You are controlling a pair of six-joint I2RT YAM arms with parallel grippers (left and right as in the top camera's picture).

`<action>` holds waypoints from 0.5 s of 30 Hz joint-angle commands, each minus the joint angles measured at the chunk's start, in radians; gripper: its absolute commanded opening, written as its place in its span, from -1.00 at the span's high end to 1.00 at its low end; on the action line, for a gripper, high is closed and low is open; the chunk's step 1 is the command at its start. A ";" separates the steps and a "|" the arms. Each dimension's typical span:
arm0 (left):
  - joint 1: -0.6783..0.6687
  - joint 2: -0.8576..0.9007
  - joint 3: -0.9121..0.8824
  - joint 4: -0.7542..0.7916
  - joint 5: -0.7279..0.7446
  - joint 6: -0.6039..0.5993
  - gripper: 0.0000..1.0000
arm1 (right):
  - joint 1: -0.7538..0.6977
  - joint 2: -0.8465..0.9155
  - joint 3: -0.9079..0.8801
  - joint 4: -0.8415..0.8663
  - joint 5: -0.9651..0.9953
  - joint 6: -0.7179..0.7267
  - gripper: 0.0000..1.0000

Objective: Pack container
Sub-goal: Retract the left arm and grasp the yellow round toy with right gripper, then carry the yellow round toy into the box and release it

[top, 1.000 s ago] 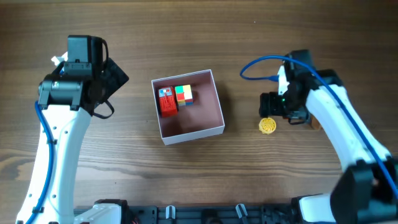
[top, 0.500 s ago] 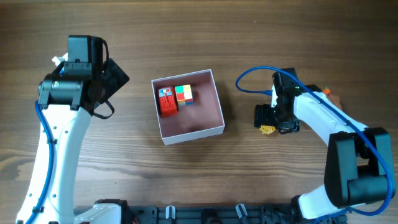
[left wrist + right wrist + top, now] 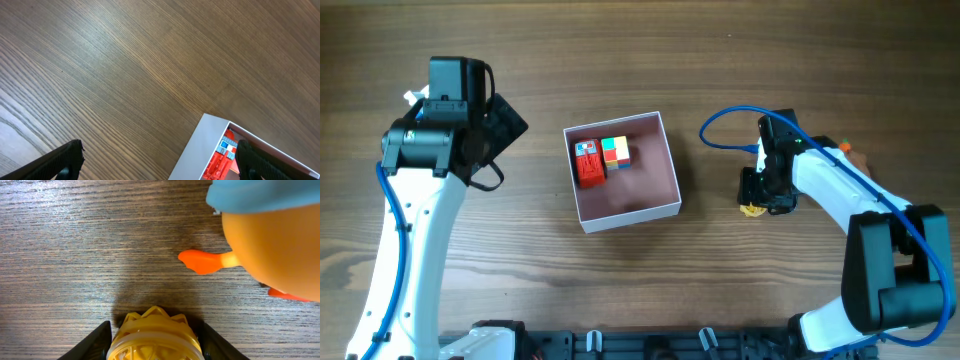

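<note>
Container (image 3: 640, 190): white square box, pink inside, flat on the table (image 3: 620, 40) at the centre of the overhead frame; one white corner also at the lower right of the left wrist frame.
Red toy (image 3: 588, 166): inside the container, upper left part, against the left wall.
Cube (image 3: 614, 152): multicoloured, inside the container, touching the red toy's right side, near the top wall.
Left gripper (image 3: 160, 150): upper left of the overhead frame, apart from the container; fingers spread wide at the two lower corners of the left wrist frame, nothing between them but table and the container's corner.
Right gripper (image 3: 155, 342): right of centre in the overhead frame, well apart from the container's right wall; fingers pressed to both sides of the yellow toy at the bottom edge of the right wrist frame.
Yellow toy (image 3: 155, 327): round, ridged, resting on the table between the right fingers, outside the container.
Orange toy (image 3: 275, 245): blue-topped, upper right of the right wrist frame, on the table near the yellow toy, not touching it.
</note>
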 commanded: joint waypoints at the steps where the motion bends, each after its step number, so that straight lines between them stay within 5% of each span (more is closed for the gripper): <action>1: 0.006 0.008 -0.003 -0.004 0.005 -0.010 -0.96 | 0.004 0.011 -0.005 0.002 0.004 0.002 0.14; 5: 0.006 0.008 -0.003 -0.003 -0.013 0.001 -0.96 | 0.020 -0.013 0.085 -0.072 -0.052 -0.010 0.34; 8: 0.006 0.008 -0.003 -0.003 -0.018 0.006 -0.96 | 0.128 -0.110 0.309 -0.183 -0.051 -0.075 0.46; 10: 0.006 0.008 -0.003 -0.003 -0.018 0.005 -0.97 | 0.229 -0.150 0.440 -0.193 -0.046 -0.137 0.76; 15: 0.006 0.008 -0.003 -0.004 -0.017 0.005 -0.96 | 0.460 -0.116 0.522 -0.036 0.053 -0.208 0.74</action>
